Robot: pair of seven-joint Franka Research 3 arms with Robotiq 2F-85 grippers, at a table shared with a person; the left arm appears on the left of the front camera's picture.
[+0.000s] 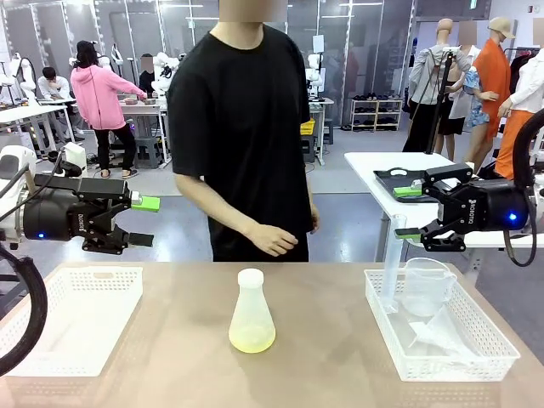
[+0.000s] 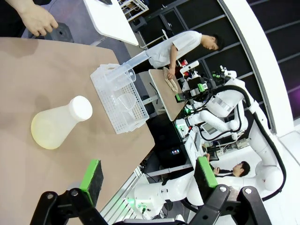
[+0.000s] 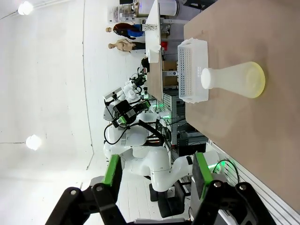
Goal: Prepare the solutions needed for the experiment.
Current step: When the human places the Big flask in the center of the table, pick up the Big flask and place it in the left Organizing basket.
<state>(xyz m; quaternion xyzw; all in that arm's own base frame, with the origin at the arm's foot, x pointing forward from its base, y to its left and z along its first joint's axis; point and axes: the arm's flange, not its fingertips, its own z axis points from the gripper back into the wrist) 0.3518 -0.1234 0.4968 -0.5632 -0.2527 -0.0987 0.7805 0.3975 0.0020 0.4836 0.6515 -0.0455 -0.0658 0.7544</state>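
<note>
A frosted conical flask [image 1: 252,310] stands upright at the middle of the brown table, with a little pale yellow-green solution [image 1: 252,341] in its base. My left gripper [image 1: 144,222] hovers open above the table's left side, well apart from the flask. My right gripper [image 1: 410,211] hangs open above the right basket, nothing between its fingers. The left wrist view shows the flask [image 2: 58,124] far beyond the open left gripper [image 2: 149,174]. In the right wrist view the flask [image 3: 234,79] lies far past the open right gripper [image 3: 157,173].
A white basket [image 1: 442,361] at the right holds a tall measuring cylinder [image 1: 393,263] and a clear handled beaker [image 1: 425,285]. Another white basket [image 1: 81,319] sits at the left. A person in black stands at the far edge, one hand [image 1: 272,240] hanging above the table.
</note>
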